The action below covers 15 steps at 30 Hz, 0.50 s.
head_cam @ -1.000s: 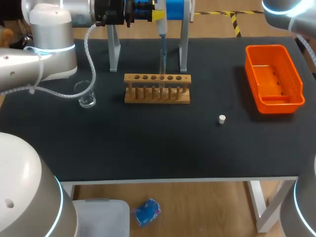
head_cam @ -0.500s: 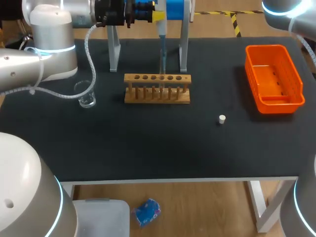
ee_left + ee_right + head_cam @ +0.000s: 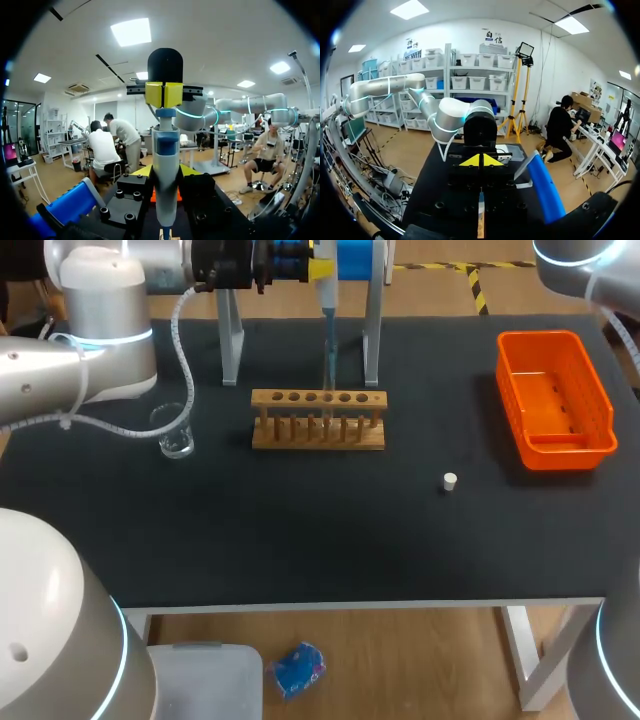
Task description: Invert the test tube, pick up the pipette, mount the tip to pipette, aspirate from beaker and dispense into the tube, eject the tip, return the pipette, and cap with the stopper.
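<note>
Black matting covered the table [image 3: 300,540]. Near its middle we saw the wooden rack [image 3: 318,430], its row of holes facing up. The glass beaker [image 3: 175,432] stood upright well off to the rack's side, under our left arm [image 3: 100,340]. The small white stopper [image 3: 450,480] lay alone on the mat, forward of the rack and toward our right arm's side, touching nothing. An orange bin [image 3: 555,390] sat near the table's right edge. Behind the rack rose a stand [image 3: 372,340] with white legs and a blue top.

Our left arm reached in along the table's far edge, and the left gripper [image 3: 320,270] hung between the stand's legs. In its wrist view its fingers clamped the pipette's body, and the right gripper's yellow pads [image 3: 155,95] sat close side by side at the top of the pipette [image 3: 166,170]. The pipette hung upright below them. From above, its thin lower end pointed straight down at the rack's middle holes; we could not tell whether it touched anything there.

Our right arm [image 3: 580,265] showed at the far and near right corners, well apart from everything on the mat. Its wrist view showed the right gripper [image 3: 481,160] with both yellow tips drawn together, only a thin seam between them and nothing held.
</note>
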Each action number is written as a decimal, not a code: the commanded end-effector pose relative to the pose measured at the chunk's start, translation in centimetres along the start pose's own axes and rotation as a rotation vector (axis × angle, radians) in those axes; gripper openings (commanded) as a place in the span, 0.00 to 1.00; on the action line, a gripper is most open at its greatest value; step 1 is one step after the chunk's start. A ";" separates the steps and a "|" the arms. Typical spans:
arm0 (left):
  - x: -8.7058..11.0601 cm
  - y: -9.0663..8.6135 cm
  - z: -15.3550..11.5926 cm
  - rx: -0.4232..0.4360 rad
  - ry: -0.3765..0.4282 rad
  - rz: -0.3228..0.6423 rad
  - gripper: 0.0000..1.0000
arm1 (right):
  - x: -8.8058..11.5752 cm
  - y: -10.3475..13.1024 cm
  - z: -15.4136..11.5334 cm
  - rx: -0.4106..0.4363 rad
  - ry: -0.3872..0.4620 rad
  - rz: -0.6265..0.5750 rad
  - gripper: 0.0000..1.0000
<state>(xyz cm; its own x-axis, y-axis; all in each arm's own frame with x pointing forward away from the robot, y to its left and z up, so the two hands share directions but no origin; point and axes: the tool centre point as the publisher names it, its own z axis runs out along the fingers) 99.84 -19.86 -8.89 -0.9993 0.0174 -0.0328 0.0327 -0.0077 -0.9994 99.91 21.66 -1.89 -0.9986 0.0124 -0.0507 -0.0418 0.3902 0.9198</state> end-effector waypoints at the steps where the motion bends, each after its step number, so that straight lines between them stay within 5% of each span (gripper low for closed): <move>1: 0.0 -0.3 0.0 -0.002 0.001 -0.001 0.00 | 0.0 0.3 -0.5 -0.004 -0.005 -0.010 0.00; 15: 0.0 -0.3 0.0 -0.002 0.001 -0.001 0.00 | 0.0 0.7 -4.4 -0.039 -0.053 -0.050 0.00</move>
<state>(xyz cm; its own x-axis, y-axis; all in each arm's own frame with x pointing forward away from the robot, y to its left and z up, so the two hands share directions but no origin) 99.84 -19.85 -8.69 -0.9993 0.0176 -0.0331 0.0330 -0.0079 -0.9994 100.53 19.07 0.44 -0.9931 0.0378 -0.1110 -0.0901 0.3593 0.9288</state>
